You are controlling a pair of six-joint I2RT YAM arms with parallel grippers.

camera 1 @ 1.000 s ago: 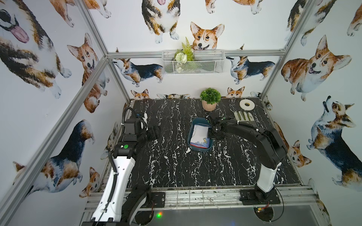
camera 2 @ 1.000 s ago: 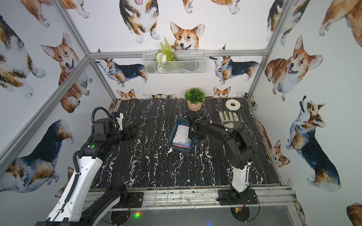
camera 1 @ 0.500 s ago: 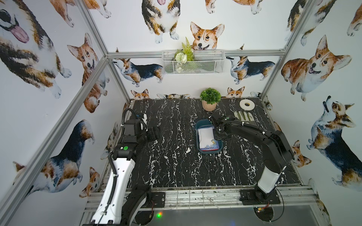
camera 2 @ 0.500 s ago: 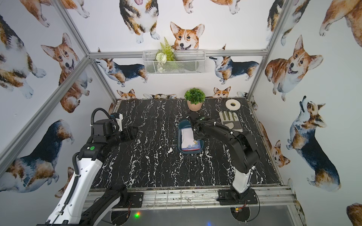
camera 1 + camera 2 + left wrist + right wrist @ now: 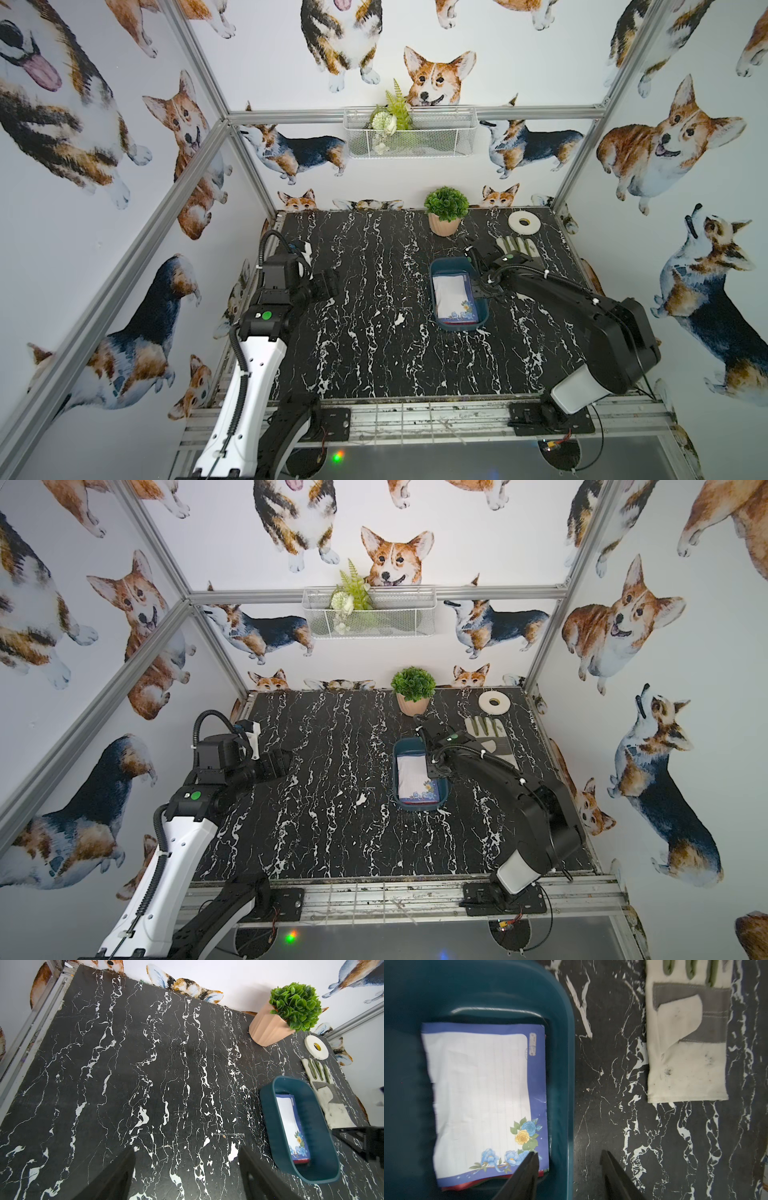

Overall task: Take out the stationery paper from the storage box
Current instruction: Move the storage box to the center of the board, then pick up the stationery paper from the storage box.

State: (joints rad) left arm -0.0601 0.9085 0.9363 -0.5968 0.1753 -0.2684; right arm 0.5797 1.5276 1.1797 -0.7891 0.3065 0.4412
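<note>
At the storage box (image 5: 566, 1064) rim, right pincer (image 5: 569, 1153) straddles the wall, apart, empty; left pincer (image 5: 187, 1148) apart above open surface (image 5: 166, 1064).

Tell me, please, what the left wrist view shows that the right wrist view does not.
Only the left wrist view: the plant, the tape and the left claw, open over the table. Only the right wrist view: the ruled lines on the paper, close up. Both: the box, the paper and the glove.
</note>
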